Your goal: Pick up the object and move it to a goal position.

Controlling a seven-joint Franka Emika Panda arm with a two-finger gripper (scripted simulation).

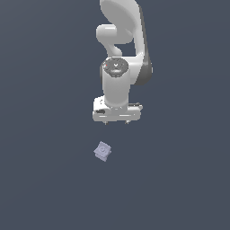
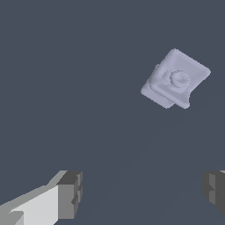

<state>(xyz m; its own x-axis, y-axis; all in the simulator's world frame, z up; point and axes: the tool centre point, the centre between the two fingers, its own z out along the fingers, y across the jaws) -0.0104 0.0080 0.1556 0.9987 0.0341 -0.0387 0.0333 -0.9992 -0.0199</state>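
The object [image 1: 103,151] is a small pale lavender-grey block with a round raised mark on its upper face. It lies on the dark grey floor, turned at an angle. It also shows in the wrist view [image 2: 176,80]. My gripper [image 1: 116,121] hangs from the white arm, pointing down, above and a little to the exterior view's right of the block. In the wrist view the gripper [image 2: 143,193] is open and empty, with its two grey fingertips [image 2: 71,193] far apart. The block lies outside the gap between them.
The white arm [image 1: 121,45] rises toward the top of the exterior view. The dark grey floor [image 1: 45,179] spreads flat all around the block.
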